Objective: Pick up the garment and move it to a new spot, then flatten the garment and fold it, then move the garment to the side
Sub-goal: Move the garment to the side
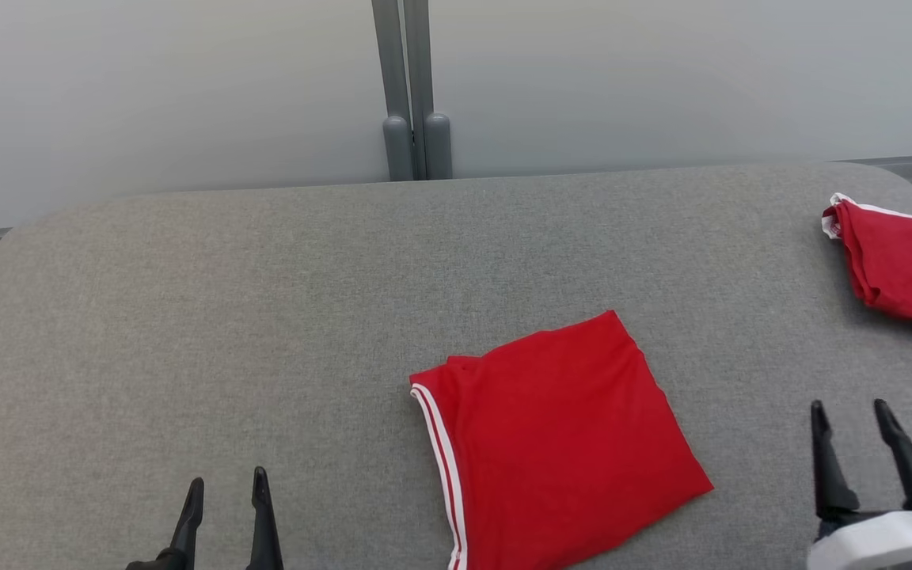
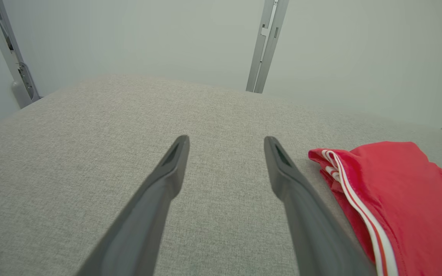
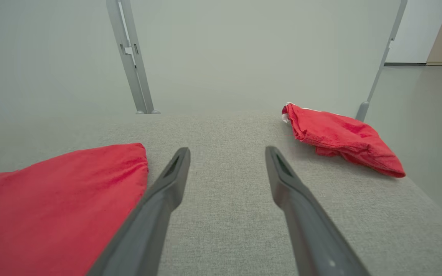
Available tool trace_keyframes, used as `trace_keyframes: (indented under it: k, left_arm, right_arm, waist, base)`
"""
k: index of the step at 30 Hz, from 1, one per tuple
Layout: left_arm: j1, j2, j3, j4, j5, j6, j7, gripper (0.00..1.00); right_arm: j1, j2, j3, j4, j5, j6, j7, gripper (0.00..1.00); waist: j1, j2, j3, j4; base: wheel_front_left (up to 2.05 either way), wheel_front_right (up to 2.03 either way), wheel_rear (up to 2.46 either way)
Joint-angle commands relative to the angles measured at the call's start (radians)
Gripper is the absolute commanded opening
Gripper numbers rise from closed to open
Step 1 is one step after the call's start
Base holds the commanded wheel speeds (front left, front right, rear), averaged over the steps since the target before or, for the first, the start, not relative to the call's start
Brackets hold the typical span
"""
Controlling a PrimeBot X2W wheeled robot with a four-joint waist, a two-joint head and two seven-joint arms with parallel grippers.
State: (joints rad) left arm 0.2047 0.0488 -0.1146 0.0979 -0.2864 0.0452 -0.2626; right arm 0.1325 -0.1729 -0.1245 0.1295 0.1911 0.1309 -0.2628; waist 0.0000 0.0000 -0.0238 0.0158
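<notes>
**Two folded red garments [image 1: 559, 443] on the grey bench [image 1: 266, 317], both grippers empty**

One folded red garment lies flat as a rough rectangle, turned a little askew. It sits toward the near edge of the bench, right of the middle, and its nearest part runs off the bottom of the head view. The cloth is a smooth, matte knit with a few soft creases. Along its left side runs a double white stripe [image 1: 442, 455], and at the far left corner the stacked layers bunch slightly.

The left gripper [image 1: 228, 476] sits at the near edge, left of the garment and apart from it. Its two long dark fingers are spread with only bench fabric between them. In the left wrist view the striped corner lies just beside the finger on that view's right. The right gripper [image 1: 850, 405] is at the near edge toward the right corner, on the other side of the garment. Its fingers are likewise parted and hold nothing.

A second red garment [image 1: 903, 265] lies well apart at the right edge, toward the far corner. It is a folded, layered bundle with white trim showing at its far end.

The bench is padded, covered in coarse grey woven fabric, with rounded corners. Behind its far edge stand smooth pale wall panels [image 1: 147, 95], joined by a grey metal post [image 1: 412, 79].
</notes>
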Motion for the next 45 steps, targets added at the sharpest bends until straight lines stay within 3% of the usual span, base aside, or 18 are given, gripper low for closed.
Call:
trace_keyframes:
  k: [1,5,11,16,22,24,25,32,41,45]
  left_arm:
    - [-0.01,0.003,-0.003,-0.006,0.008,0.006,-0.003,1.0]
    - [-0.02,0.003,-0.024,-0.004,0.007,-0.002,-0.003,1.0]
    - [-0.064,0.004,-0.06,0.006,-0.002,-0.002,-0.003,1.0]
    - [-0.092,0.004,-0.096,0.021,-0.011,0.006,-0.003,1.0]
    - [-0.083,0.004,-0.092,0.015,-0.01,0.016,-0.003,1.0]
    - [-0.075,0.004,-0.085,0.011,-0.003,0.016,-0.003,1.0]
    - [-0.075,0.004,-0.082,0.009,-0.001,0.016,-0.003,1.0]
    - [-0.129,0.003,-0.07,-0.012,0.021,0.003,-0.003,1.0]
    - [-0.251,0.003,-0.104,-0.007,0.074,-0.03,-0.003,1.0]
    - [-0.276,0.004,-0.105,-0.014,0.072,-0.016,-0.003,1.0]
  right_arm:
    - [-0.041,-0.002,0.04,0.012,0.038,0.0,-0.002,1.0]
    - [-0.149,-0.06,0.224,0.127,0.193,-0.001,0.04,1.0]
    - [-0.371,-0.123,0.45,0.303,0.369,0.0,0.313,1.0]
    - [-0.485,-0.13,0.519,0.469,0.417,0.0,0.381,1.0]
    - [-0.527,-0.117,0.572,0.559,0.504,0.0,0.391,1.0]
    - [-0.535,-0.116,0.59,0.564,0.542,0.0,0.39,0.11]
    - [-0.543,-0.119,0.594,0.561,0.558,0.0,0.385,0.0]
    - [-0.684,-0.225,0.568,0.528,0.653,-0.001,0.325,0.0]
    - [-0.988,-0.403,0.429,0.601,0.627,-0.001,0.294,0.0]
    - [-1.05,-0.455,0.39,0.612,0.63,0.0,0.305,0.0]
  waist:
    - [0.0,0.0,0.003,0.002]
    - [0.0,0.0,0.027,0.007]
    - [0.0,0.0,0.096,0.042]
    - [0.0,0.0,0.119,0.091]
    - [0.0,0.0,0.119,0.116]
    - [0.0,0.0,0.122,0.112]
    - [0.0,0.0,0.126,0.108]
    - [0.0,0.0,0.227,0.048]
    - [0.0,0.0,0.431,-0.015]
    - [0.0,0.0,0.461,-0.026]
  base:
    - [0.0,0.0,0.0]
    - [0.0,0.0,0.0]
    - [0.0,0.0,0.0]
    - [0.0,0.0,0.0]
    - [0.0,0.0,0.0]
    - [0.0,0.0,0.0]
    - [0.0,0.0,0.0]
    - [0.0,0.0,0.0]
    - [0.0,0.0,0.0]
    - [0.0,0.0,0.0]
